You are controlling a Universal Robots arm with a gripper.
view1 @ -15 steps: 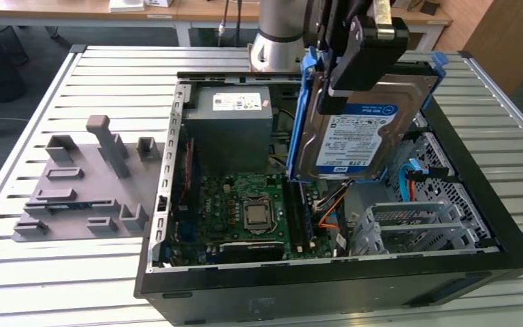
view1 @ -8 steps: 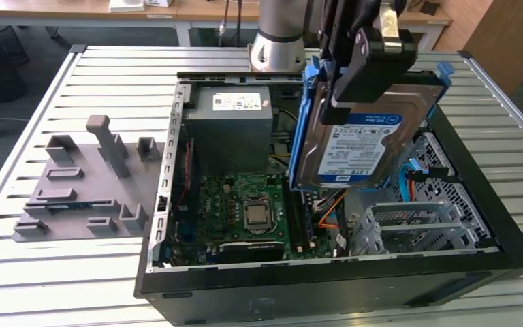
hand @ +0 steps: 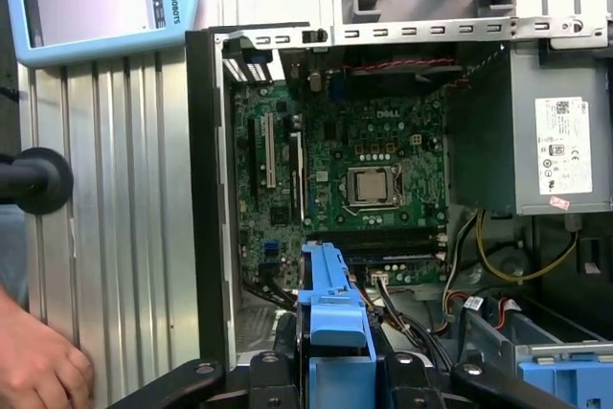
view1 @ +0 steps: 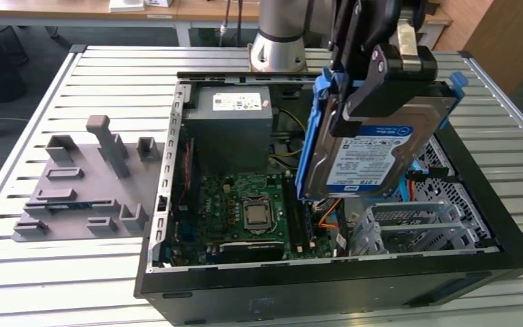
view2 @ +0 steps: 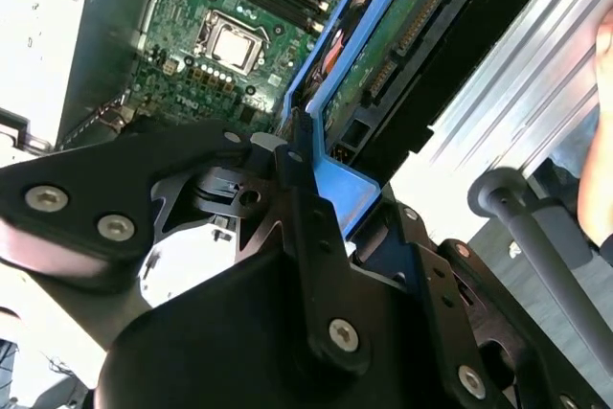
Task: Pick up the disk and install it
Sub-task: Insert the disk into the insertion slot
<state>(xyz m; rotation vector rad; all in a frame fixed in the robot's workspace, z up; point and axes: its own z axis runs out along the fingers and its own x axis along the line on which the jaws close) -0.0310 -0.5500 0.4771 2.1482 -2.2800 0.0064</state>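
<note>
The open computer case (view1: 493, 238) leaves free room above the motherboard (view1: 243, 204). The grey power supply (view1: 229, 129) stands apart, toward the exterior view's left. The gripper (view1: 381, 92) is clamped on the disk (view1: 370, 150), which hangs below it on edge (slightly tilted, label outward). The disk's lower edge is above the cables, between the motherboard and the metal drive cage (view1: 421, 228).

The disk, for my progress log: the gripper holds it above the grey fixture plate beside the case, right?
No. The exterior view shows the gripper holding the disk above the open computer case; the grey fixture plate lies beside it.
</note>
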